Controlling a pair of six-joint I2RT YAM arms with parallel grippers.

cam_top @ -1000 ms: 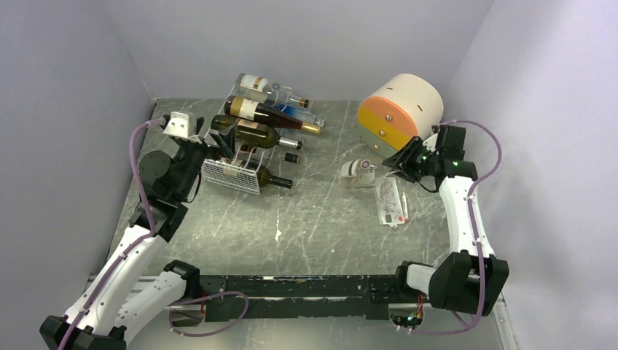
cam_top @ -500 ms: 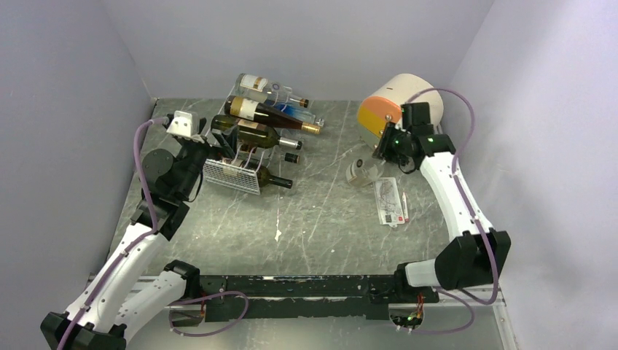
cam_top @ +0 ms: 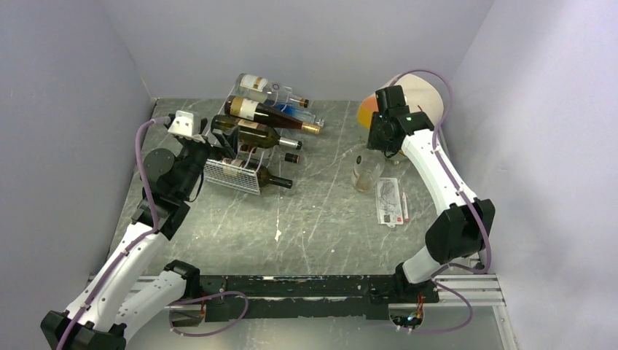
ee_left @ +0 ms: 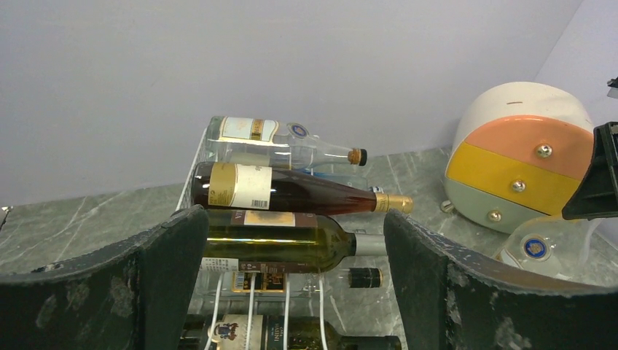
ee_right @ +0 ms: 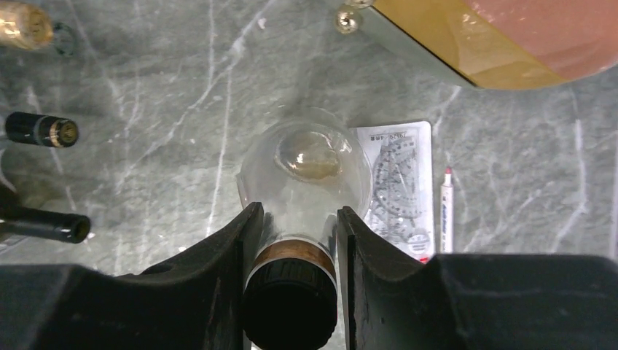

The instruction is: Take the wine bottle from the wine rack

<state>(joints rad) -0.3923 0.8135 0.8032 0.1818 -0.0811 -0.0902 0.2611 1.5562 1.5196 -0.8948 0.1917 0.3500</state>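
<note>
Wine bottle [cam_top: 366, 169], clear glass, is held tilted well right of the wine rack [cam_top: 232, 173], its neck clamped in my right gripper [ee_right: 296, 215] above it. My left gripper [ee_left: 291, 226] sits jaws apart at the rack. I can't tell whether the base touches the table [cam_top: 306, 219].

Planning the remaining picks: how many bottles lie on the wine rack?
6 on the wine rack, far to near: clear bottle, clear-blue bottle below it, gold-capped amber bottle, green bottle, black-capped bottle, and dark bottle by the mesh end. Others may be hidden behind these.
</note>
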